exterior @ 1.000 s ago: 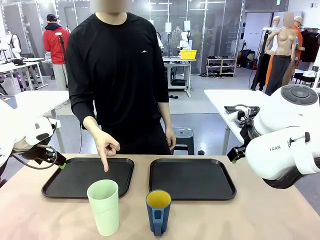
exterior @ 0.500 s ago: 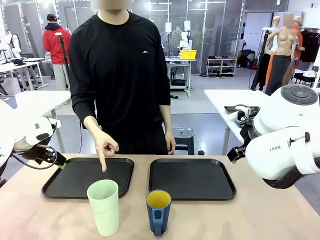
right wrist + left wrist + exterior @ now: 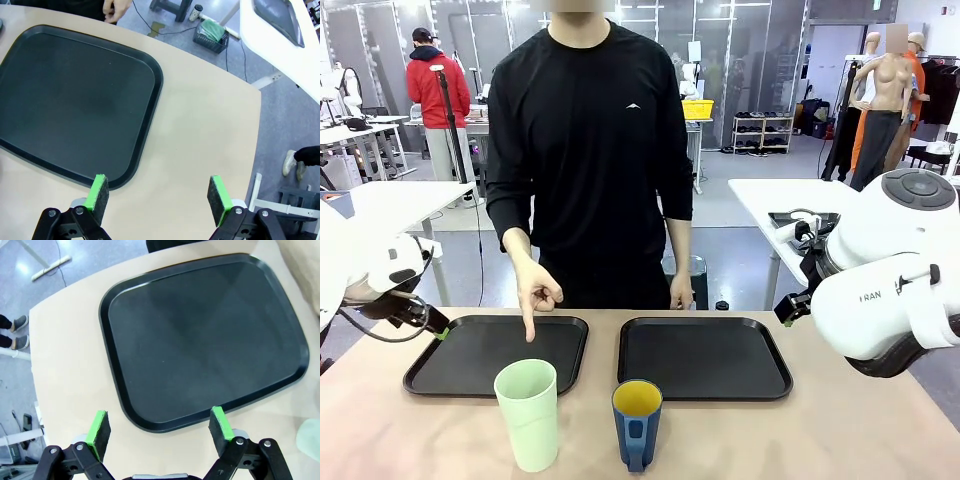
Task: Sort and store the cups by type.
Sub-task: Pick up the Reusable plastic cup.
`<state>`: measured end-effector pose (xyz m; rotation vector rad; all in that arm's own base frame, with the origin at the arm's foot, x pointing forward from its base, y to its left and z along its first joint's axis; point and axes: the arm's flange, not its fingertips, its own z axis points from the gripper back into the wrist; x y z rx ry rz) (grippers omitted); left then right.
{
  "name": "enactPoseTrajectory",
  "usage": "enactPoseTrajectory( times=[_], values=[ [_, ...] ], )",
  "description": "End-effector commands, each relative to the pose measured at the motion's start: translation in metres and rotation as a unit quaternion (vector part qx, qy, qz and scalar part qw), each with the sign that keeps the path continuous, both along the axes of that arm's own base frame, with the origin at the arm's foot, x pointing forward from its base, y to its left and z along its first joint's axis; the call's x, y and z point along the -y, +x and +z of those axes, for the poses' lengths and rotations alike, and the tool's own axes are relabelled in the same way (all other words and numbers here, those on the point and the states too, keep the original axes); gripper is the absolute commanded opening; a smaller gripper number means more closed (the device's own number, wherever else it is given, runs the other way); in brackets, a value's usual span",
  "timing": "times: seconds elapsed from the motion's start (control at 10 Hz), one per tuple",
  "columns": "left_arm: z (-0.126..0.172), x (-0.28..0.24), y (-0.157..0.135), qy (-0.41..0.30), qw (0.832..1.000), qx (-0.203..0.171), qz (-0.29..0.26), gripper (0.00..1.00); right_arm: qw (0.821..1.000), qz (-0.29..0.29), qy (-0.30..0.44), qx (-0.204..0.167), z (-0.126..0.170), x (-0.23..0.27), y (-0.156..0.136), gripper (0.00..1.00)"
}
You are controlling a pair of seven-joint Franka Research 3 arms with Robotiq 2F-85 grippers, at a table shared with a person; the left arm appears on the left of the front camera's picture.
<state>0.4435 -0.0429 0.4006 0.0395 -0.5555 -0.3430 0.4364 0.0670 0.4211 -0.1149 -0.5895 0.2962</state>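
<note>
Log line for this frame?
left gripper open, by left tray | right gripper open, by right tray | tumbler, mug standing on table, ungrasped | person's hand pointing down at left tray

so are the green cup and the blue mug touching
Apart: the front view shows bare table between the green cup and the blue mug.

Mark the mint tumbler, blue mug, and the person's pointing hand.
mint tumbler (image 3: 529, 420), front view, outer wall.
blue mug (image 3: 636, 428), front view, wall at the handle.
pointing hand (image 3: 537, 297), front view, knuckles.
</note>
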Motion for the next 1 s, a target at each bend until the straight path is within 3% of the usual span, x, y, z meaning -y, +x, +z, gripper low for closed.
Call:
enactPoseTrajectory(
  times=[0.0,0.1,0.3,0.4,0.5,0.9],
  values=[
    [-0.010,-0.030,-0.023,0.042,0.998,-0.002,-0.048,1.00,1.000,0.002,-0.001,0.000,-0.001,0.000,-0.001,1.00],
    [-0.010,-0.041,-0.022,0.066,0.995,0.005,-0.072,1.00,1.000,0.002,-0.001,0.000,-0.001,0.000,-0.001,1.00],
    [-0.005,-0.052,-0.017,0.114,0.978,0.007,-0.176,1.00,1.000,0.002,-0.001,0.000,-0.001,0.000,-0.001,1.00],
    [-0.004,-0.055,-0.014,0.138,0.963,-0.002,-0.231,1.00,1.000,0.002,-0.001,0.000,-0.001,0.000,-0.001,1.00],
    [-0.007,-0.058,-0.015,0.171,0.935,-0.016,-0.310,1.00,1.000,0.002,-0.001,0.000,-0.001,0.000,-0.001,1.00],
    [-0.019,-0.066,-0.025,0.200,0.879,-0.092,-0.424,1.00,1.000,0.002,-0.001,0.000,-0.001,0.000,-0.001,1.00]
  ],
)
